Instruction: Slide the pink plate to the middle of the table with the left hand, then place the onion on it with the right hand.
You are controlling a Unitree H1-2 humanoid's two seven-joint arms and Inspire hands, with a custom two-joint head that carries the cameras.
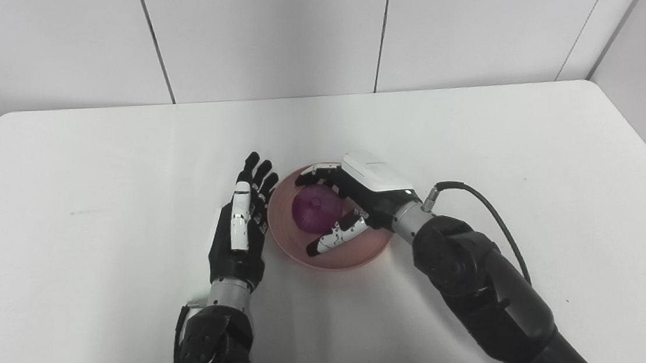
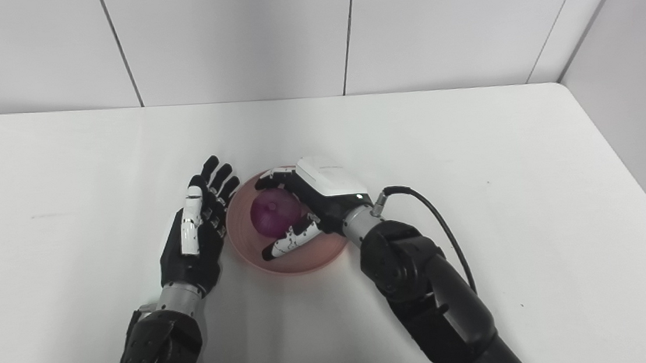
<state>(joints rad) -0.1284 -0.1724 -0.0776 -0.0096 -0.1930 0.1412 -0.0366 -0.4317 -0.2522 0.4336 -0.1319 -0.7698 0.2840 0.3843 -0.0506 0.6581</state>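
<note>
- Centre frame: the right hand (image 1: 354, 202) is cupping the round purple onion (image 1: 315, 208) inside the shallow pink plate (image 1: 359, 255); fingers should spread before lifting.
- The left hand (image 1: 242, 229), fingers spread, is flanking the plate's rim on the white desk (image 1: 99, 224).

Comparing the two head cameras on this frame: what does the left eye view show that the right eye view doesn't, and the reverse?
Only the left eye view shows the grey wall panel beside the table's far-left corner.

Only the right eye view shows more of the side wall on the right, down past the table's right edge.

Both show the same scene: the purple onion sits in the pink plate near the middle of the white table. The right hand brackets the onion, fingers spread around it. The left hand is open, fingers straight, edge-on against the plate's left rim. Contact is unclear in both.
</note>
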